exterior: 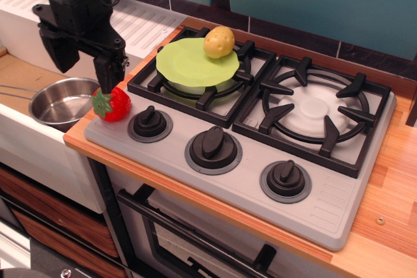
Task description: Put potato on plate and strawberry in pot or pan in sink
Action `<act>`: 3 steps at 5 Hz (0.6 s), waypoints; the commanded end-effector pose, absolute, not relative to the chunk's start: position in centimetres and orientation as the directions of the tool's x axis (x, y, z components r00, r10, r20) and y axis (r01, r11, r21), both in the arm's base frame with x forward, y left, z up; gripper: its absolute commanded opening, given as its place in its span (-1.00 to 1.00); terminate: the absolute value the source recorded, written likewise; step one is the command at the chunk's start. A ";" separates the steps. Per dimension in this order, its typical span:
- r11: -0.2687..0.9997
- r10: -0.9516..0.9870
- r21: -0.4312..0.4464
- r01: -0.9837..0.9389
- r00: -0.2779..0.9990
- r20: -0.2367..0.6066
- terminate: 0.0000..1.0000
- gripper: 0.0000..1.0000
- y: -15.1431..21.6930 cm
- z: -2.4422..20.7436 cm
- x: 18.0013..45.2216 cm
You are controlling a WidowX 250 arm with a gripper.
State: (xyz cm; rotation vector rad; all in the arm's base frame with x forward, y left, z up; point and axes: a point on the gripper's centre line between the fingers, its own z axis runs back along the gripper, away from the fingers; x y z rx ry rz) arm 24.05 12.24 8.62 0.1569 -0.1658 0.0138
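The yellow-tan potato (219, 41) lies on the far edge of the lime-green plate (192, 62), which rests on the left burner grate. The red strawberry (111, 103) with its green cap sits on the stove's front left corner. The steel pan (60, 100) stands in the white sink (26, 141) just left of it, its handle pointing left. My black gripper (83, 64) is open and empty, hanging over the pan's far rim. Its right finger (106, 73) tip is just above the strawberry's top; the left finger is over the sink.
The grey stove (313, 206) has two black burner grates (317, 115) and three black knobs (213, 144) along the front. The ribbed white drainboard (146, 24) lies behind the sink. Wooden counter (397, 180) runs to the right. Teal wall panels stand behind.
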 end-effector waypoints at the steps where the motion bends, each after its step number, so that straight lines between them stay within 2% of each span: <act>1: 0.986 0.001 0.162 -0.042 0.970 0.244 -1.00 1.00 12.0 9.0 24.6; 3: 0.990 -0.012 0.137 -0.030 0.956 0.294 -1.00 1.00 12.0 6.9 25.1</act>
